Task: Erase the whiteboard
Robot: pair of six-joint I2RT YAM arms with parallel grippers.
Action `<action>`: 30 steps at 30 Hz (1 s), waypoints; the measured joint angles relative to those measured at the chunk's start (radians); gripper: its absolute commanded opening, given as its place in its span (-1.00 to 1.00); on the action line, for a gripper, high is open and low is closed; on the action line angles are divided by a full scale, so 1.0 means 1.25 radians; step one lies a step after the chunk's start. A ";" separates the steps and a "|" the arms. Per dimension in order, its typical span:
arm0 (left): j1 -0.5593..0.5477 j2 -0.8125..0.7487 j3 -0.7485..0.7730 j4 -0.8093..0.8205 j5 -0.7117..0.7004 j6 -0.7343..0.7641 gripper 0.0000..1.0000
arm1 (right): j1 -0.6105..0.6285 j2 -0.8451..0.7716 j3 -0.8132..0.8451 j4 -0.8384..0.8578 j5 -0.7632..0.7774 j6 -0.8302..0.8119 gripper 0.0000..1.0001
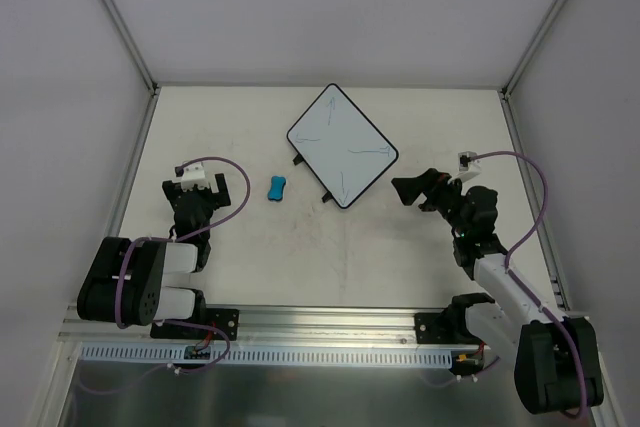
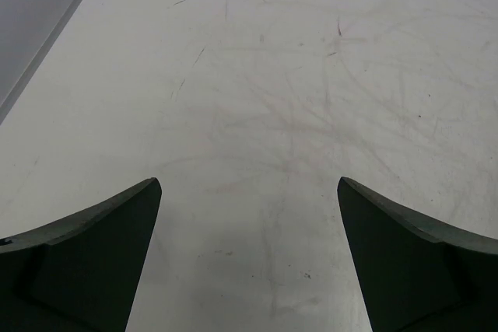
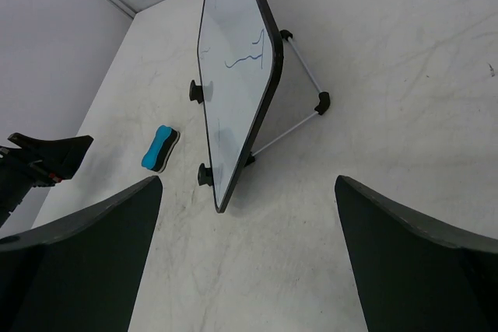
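The whiteboard (image 1: 342,143) stands tilted on a small wire stand in the middle back of the table, with faint blue pen lines on it. In the right wrist view it (image 3: 233,75) is seen at a slant, its black tabs toward the left. A small blue eraser (image 1: 277,188) lies to its left and also shows in the right wrist view (image 3: 160,148). My right gripper (image 1: 412,190) is open and empty, just right of the board. My left gripper (image 1: 200,193) is open and empty, left of the eraser, over bare table (image 2: 257,138).
White walls with metal corner posts (image 1: 118,17) close in the table on the left, back and right. A metal rail (image 1: 320,332) runs along the near edge by the arm bases. The table surface carries faint scuff marks.
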 measured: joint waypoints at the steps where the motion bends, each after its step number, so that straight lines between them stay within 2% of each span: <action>1: 0.000 0.000 0.000 0.000 0.000 0.000 0.98 | 0.000 0.001 0.000 -0.002 0.003 0.000 0.98; 14: 0.000 0.000 0.000 0.000 0.000 0.000 0.98 | 0.000 0.021 0.002 -0.005 0.031 0.026 0.98; 20: 0.000 0.000 0.000 0.000 0.000 0.000 0.98 | 0.000 0.084 0.002 0.042 0.026 0.043 0.98; 23: 0.000 0.000 0.000 0.000 0.000 0.000 0.98 | 0.000 0.134 -0.004 0.107 0.002 0.054 0.98; 30: 0.000 0.000 0.000 0.000 0.000 0.000 0.98 | 0.002 0.291 -0.043 0.349 -0.056 0.117 0.98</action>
